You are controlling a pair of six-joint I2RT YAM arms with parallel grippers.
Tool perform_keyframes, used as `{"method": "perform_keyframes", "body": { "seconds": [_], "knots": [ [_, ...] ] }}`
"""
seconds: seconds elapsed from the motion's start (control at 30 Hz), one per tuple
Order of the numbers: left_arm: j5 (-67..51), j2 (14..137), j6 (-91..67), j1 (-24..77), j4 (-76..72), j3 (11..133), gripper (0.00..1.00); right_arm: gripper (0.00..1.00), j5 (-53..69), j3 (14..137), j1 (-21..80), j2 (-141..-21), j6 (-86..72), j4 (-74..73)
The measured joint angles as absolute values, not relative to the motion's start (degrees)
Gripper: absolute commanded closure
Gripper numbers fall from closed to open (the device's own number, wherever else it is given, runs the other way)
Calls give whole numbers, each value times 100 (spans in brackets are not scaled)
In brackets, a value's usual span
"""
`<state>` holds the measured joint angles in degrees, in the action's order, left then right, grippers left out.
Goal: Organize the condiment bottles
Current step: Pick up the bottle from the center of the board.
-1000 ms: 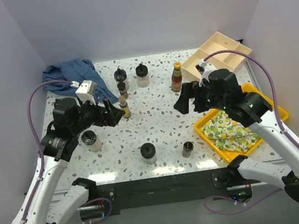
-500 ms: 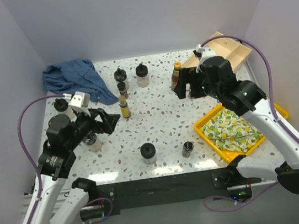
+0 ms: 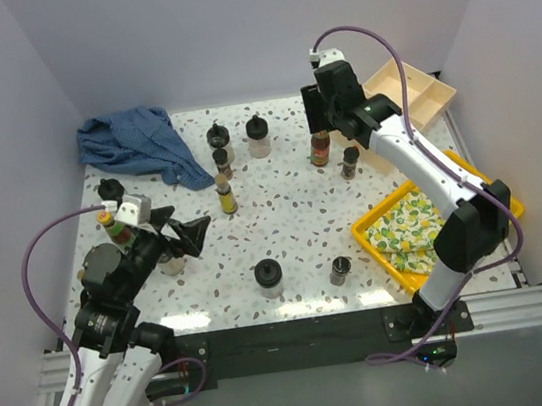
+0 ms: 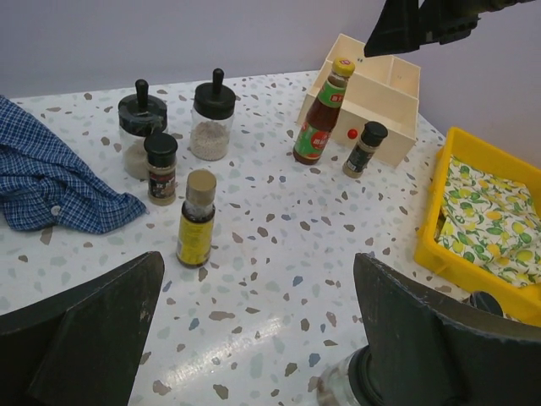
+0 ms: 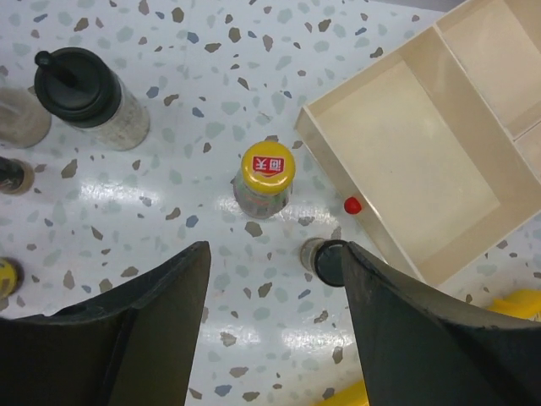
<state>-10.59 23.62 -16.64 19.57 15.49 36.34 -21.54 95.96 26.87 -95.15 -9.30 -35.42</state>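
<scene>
A slim red sauce bottle with a yellow cap (image 3: pixel 320 146) stands at the back, with a tiny dark shaker (image 3: pixel 349 162) just right of it. My right gripper (image 3: pixel 317 119) hangs open above them; in the right wrist view (image 5: pixel 275 321) the bottle (image 5: pixel 268 176) and the shaker (image 5: pixel 327 260) lie below its fingers. Two black-lidded jars (image 3: pixel 220 139) (image 3: pixel 258 136), a small shaker (image 3: pixel 222 162) and a yellow-labelled bottle (image 3: pixel 225 195) stand at back centre. My left gripper (image 3: pixel 187 237) is open and empty, high at the near left, next to a jar (image 3: pixel 170 259), whose edge shows in the left wrist view (image 4: pixel 351 382).
A beige divided tray (image 3: pixel 415 92) sits at the back right, with a small red bead (image 5: pixel 352 204) by its wall. A yellow tray (image 3: pixel 447 163) holds a lemon-print cloth. A blue cloth (image 3: pixel 131 140) lies at the back left. Another jar (image 3: pixel 268 277) and shaker (image 3: pixel 339 271) stand near the front.
My right arm has swung from the table's middle to the back and now hangs over the sauce bottle; the dark shaker shows beside it. My left arm has shifted only slightly at the near left.
</scene>
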Motion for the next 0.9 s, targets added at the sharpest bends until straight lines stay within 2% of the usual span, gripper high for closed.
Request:
{"method": "perform_keyframes", "body": {
  "seconds": [0.4,0.73,0.83,0.9],
  "knots": [
    [-1033,2499,-1669,2036,1444,3618,0,38,-1549,10228,2311,-10934,-840,-3498],
    [-1035,2554,-1667,2067,1439,3610,0,53,-1702,10468,2322,-11358,-578,-3404],
    [-1033,2561,-1667,2071,1437,3610,0,66,-1745,10466,2322,-11358,-543,-3367],
    [-1033,2561,-1664,2071,1437,3610,0,84,-1706,10466,2324,-11358,-569,-3282]
  ]
}}
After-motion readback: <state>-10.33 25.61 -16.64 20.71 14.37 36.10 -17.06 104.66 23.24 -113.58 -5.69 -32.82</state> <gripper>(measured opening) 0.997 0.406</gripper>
